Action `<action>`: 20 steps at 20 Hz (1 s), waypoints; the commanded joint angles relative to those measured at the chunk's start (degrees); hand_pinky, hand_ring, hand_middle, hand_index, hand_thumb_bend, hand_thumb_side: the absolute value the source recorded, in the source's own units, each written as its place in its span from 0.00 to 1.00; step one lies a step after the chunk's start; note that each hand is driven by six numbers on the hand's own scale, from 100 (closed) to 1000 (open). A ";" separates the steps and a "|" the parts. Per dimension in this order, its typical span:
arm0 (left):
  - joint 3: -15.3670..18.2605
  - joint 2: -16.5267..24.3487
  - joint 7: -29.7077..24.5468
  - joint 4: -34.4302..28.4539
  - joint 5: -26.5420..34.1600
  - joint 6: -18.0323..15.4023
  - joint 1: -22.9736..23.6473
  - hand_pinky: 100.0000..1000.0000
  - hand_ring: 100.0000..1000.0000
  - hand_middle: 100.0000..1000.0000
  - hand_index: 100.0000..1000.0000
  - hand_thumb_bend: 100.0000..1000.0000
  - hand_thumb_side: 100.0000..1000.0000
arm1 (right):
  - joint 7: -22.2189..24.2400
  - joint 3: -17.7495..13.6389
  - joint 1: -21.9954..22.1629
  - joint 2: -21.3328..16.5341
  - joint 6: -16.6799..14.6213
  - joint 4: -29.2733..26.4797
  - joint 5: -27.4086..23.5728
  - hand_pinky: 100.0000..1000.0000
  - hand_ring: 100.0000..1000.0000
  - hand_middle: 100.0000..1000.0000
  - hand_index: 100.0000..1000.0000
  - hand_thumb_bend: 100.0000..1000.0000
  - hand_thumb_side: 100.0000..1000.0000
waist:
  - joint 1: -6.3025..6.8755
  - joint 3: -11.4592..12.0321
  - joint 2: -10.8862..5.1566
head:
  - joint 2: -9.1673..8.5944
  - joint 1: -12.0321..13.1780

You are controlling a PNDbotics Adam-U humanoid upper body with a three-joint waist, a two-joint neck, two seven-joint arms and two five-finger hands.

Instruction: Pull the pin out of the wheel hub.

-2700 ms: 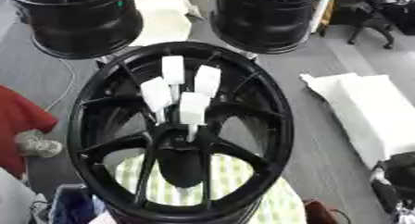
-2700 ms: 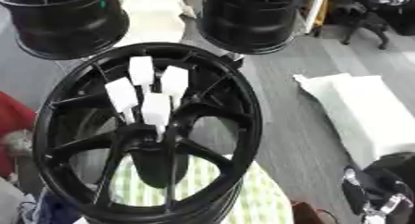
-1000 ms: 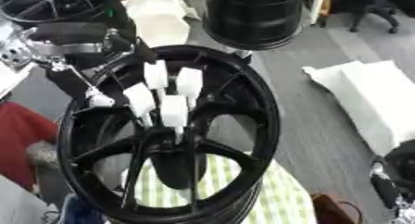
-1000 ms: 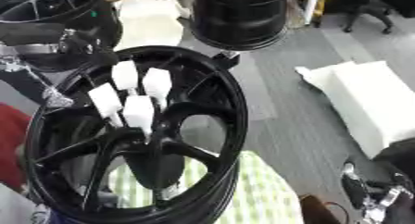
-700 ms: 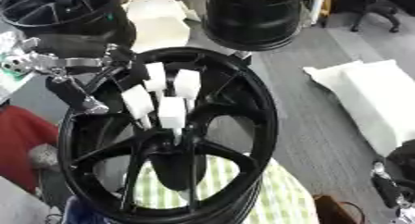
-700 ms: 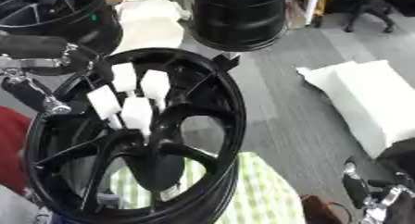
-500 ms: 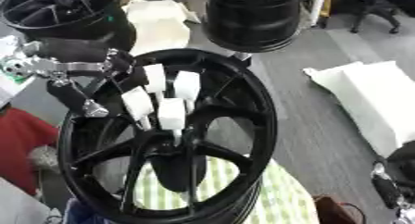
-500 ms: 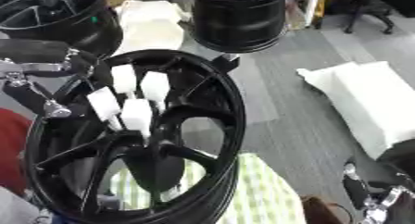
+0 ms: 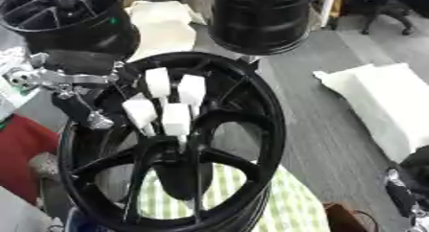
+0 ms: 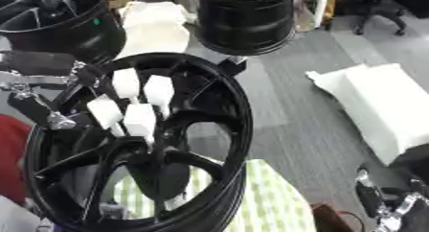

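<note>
four pins: white block-topped pins [image 9: 165, 103] stand in a cluster at the middle of the wheel hub [image 9: 172, 145], two behind, two in front, all upright with a slight lean
left arm pose: comes in from the view's left edge, silver joints and black links level across the upper left rim of the wheel hub
left hand: left hand [image 9: 77, 99] hangs over the rim's left side, black fingers pointing down toward the spokes, one ending in a silver tip
left hand state: fingers look fairly straight and spread, nothing between them; whether the tip touches the rim or a spoke cannot be told
pins vs left hand: pins lie just beside the hand, toward the view's right; nearest is the front-left pin [image 9: 139, 112], apart from the fingers
right hand: right hand [image 10: 381, 202] shows at the lower right corner, well apart from the wheel hub; silver and black parts only, finger state cannot be told
wheel hub position: black, spoked, tilted toward the camera, resting on a green checked cloth [image 9: 289, 204]
surroundings: two more black rims [image 9: 261, 16] stand behind on the grey floor; white foam pad [image 9: 388, 104] at the right; red item [image 9: 18, 152] at the left edge
</note>
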 commanded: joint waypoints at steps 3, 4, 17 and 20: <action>-0.76 0.36 -19.93 0.53 0.18 -20.03 -1.08 0.71 0.58 0.67 0.80 0.12 0.00 | -0.02 -0.27 -0.36 -1.17 -0.11 -0.69 0.36 0.22 0.43 0.74 0.68 0.39 0.13 | -0.22 -0.07 -0.94 | -0.62 0.05; -0.87 0.21 -19.93 0.76 0.05 -20.03 -1.07 0.70 0.56 0.65 0.79 0.11 0.00 | -0.02 -0.26 -0.38 -1.17 -0.11 -0.70 0.37 0.22 0.43 0.74 0.68 0.39 0.13 | -0.22 -0.10 -0.93 | -0.63 0.04; 2.74 -1.88 -19.93 3.13 5.09 -20.03 -3.02 0.62 0.36 0.33 0.51 0.00 0.14 | -0.02 -0.21 -0.27 -0.98 -0.05 -0.68 0.27 0.22 0.43 0.74 0.68 0.39 0.13 | -0.42 0.04 -0.92 | -0.40 -0.02; 4.41 -2.55 -19.93 3.50 6.46 -20.03 -4.41 0.62 0.35 0.32 0.50 0.00 0.13 | -0.02 -0.23 -0.18 -0.97 -0.01 -0.60 0.24 0.22 0.43 0.74 0.68 0.39 0.13 | -0.46 0.18 -1.06 | -0.38 -0.05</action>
